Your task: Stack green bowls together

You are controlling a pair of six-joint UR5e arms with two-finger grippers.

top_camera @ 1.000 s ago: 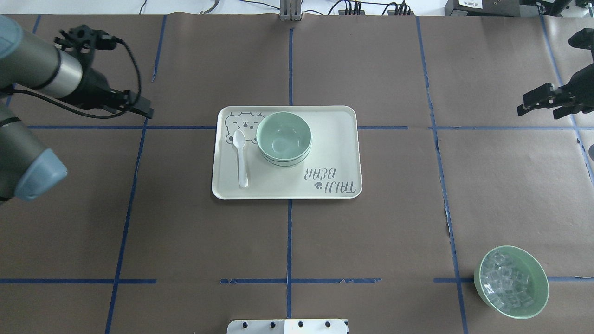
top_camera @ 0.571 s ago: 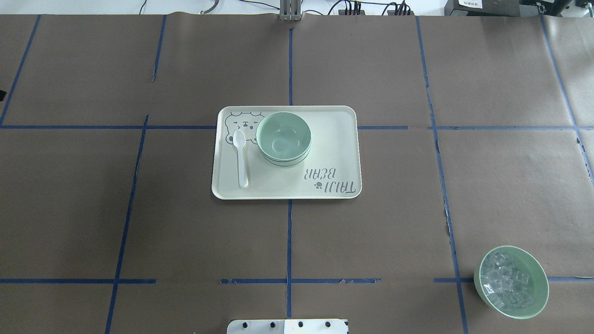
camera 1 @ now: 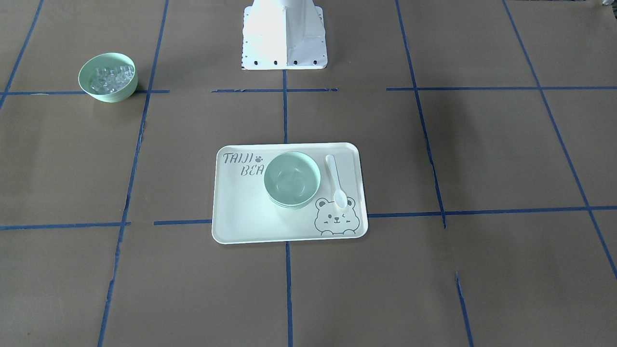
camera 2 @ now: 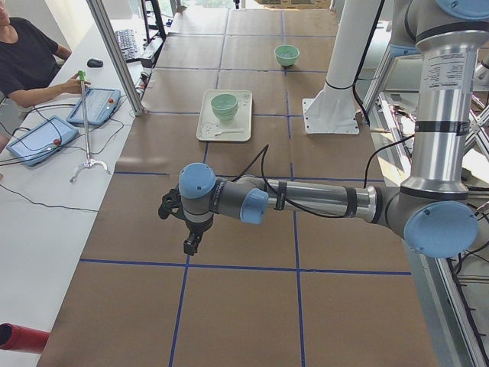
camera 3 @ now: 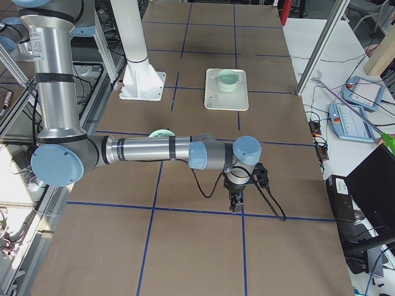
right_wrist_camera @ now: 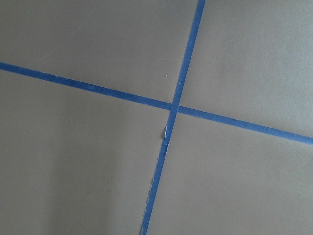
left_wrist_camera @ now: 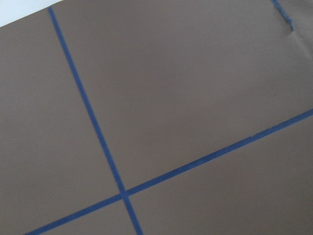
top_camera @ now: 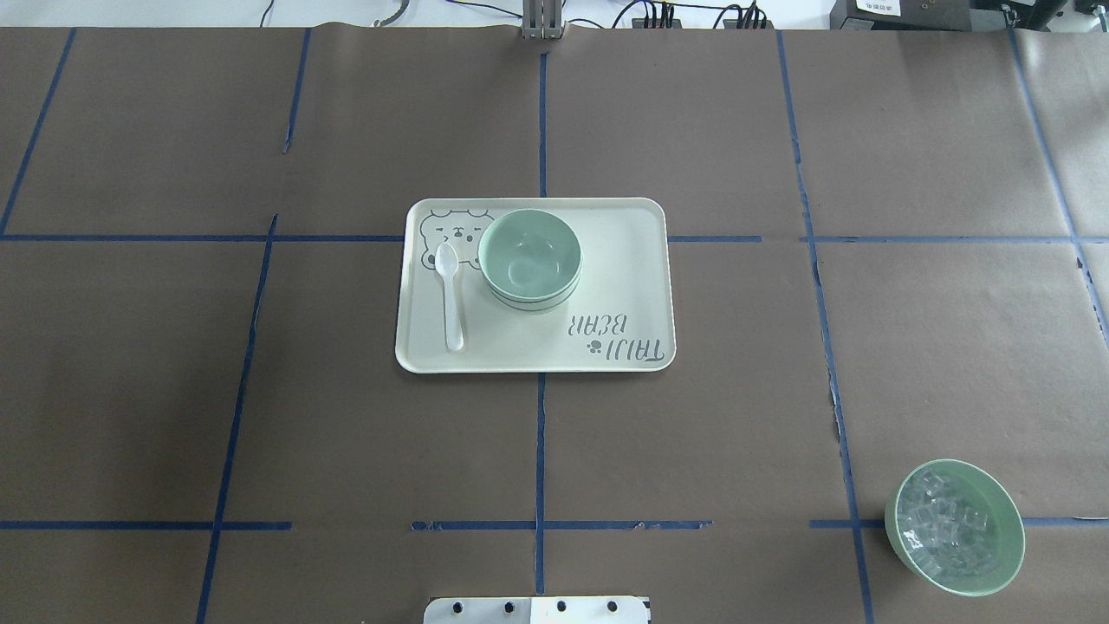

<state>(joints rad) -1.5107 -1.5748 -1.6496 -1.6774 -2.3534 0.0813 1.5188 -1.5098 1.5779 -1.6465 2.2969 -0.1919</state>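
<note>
Here the green bowls [top_camera: 529,258] sit nested in one stack, mouth up, on a cream tray [top_camera: 624,260] near the middle of the surface [top_camera: 260,416]. In the overhead view the stack stands in the tray's far half, about midway between its left and right ends, with its far rim close to the tray's far edge. It covers part of a printed bear's face. A white spoon [top_camera: 450,295] lies just left of the stack, close to it, with its bowl end far and its handle pointing near. The tray's right end is bare but for printed lettering.

Brown paper crossed by blue tape [top_camera: 540,451] stretches wide on every side of the tray. A separate bowl of clear cubes [top_camera: 955,527] sits well apart at the near right, on a tape line and close to the surface's near edge.

The left pincer [camera 2: 191,246] hangs pointing down over the paper at the surface's left end, well apart from the tray. The right pincer [camera 3: 237,203] hangs likewise at the right end. Only the side views show them, so I cannot tell how far either is open; nothing shows in their grasp.
</note>
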